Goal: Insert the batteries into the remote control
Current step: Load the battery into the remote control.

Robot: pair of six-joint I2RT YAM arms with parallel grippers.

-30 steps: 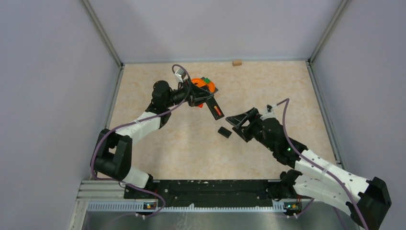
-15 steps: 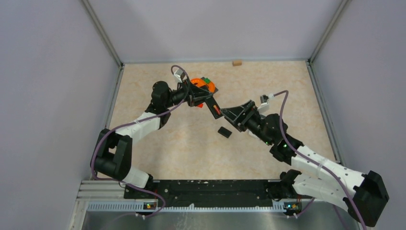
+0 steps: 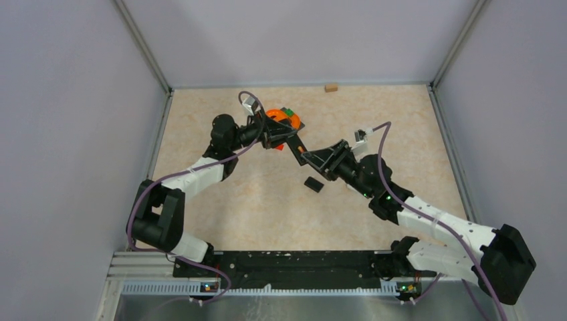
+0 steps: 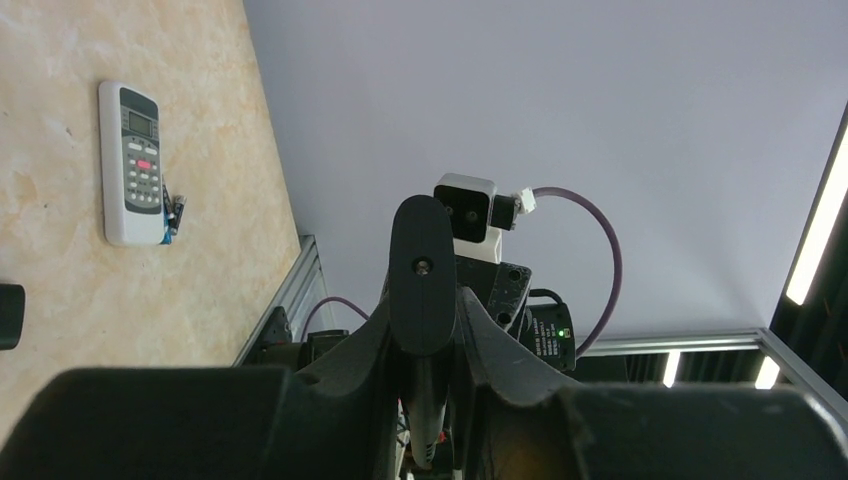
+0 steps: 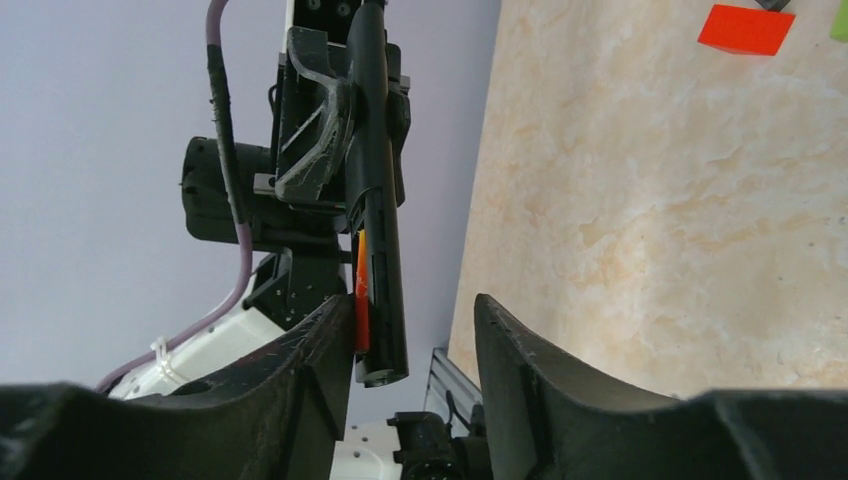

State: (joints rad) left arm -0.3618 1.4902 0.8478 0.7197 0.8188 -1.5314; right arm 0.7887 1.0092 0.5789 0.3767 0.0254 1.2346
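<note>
The left gripper [image 4: 428, 392] clamps the remote control [image 5: 376, 150] aloft; the right gripper [image 5: 405, 322], jaws open, straddles its free end beside the orange battery [image 5: 361, 290].

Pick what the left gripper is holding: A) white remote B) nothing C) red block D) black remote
D: the left gripper is clamped on the black remote, held off the table, with an orange battery showing along its side.

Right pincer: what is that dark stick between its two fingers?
The right wrist view shows the end of the black remote, an orange battery in it, between the fingers of the right pincer. The left pincer holds it.
</note>
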